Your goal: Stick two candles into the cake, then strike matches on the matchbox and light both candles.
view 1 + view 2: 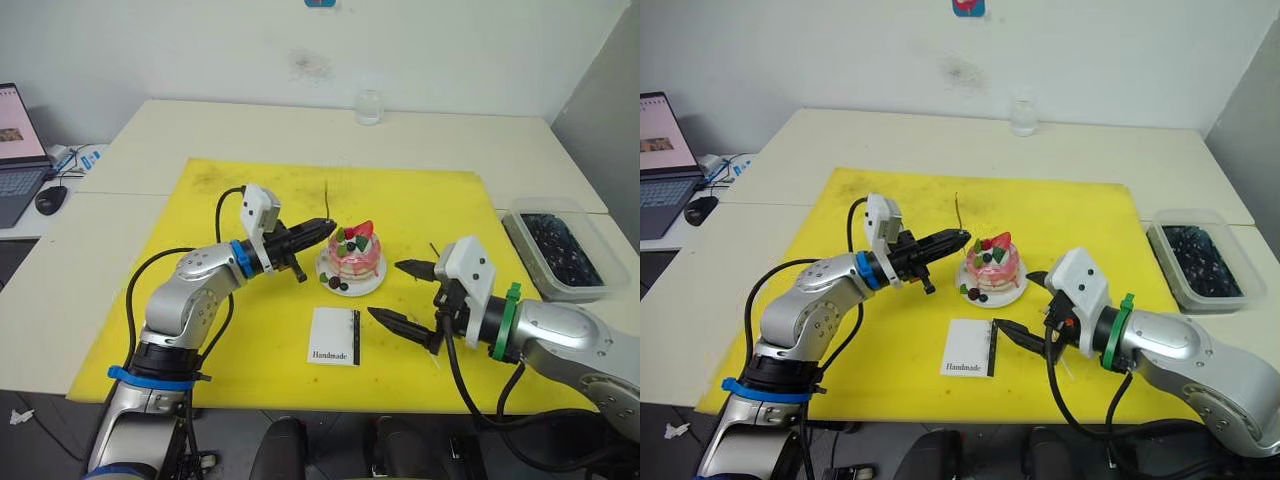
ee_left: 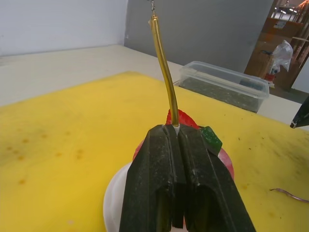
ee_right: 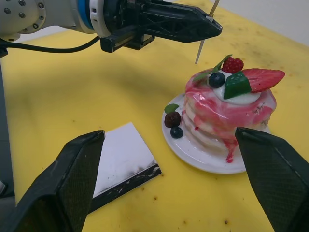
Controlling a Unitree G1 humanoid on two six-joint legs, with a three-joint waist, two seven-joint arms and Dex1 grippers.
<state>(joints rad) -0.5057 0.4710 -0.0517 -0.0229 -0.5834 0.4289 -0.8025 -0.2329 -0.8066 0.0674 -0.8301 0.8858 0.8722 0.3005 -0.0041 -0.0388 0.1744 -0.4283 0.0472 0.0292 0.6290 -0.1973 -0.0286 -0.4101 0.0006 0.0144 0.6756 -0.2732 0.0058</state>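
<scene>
One candle, a thin gold wire-like stick, stands nearly upright in the clenched left end effector, just left of the cake and above its rim. It still needs carrying right and pushing down into the soft pink top. Nearer, the flat white matchbox lies on the yellow mat. Right end effector hangs released beside the plate.

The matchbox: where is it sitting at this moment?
The matchbox lies flat on the yellow mat, just in front of the cake on its plate, nearer the robot, with the open right gripper at its right.
</scene>
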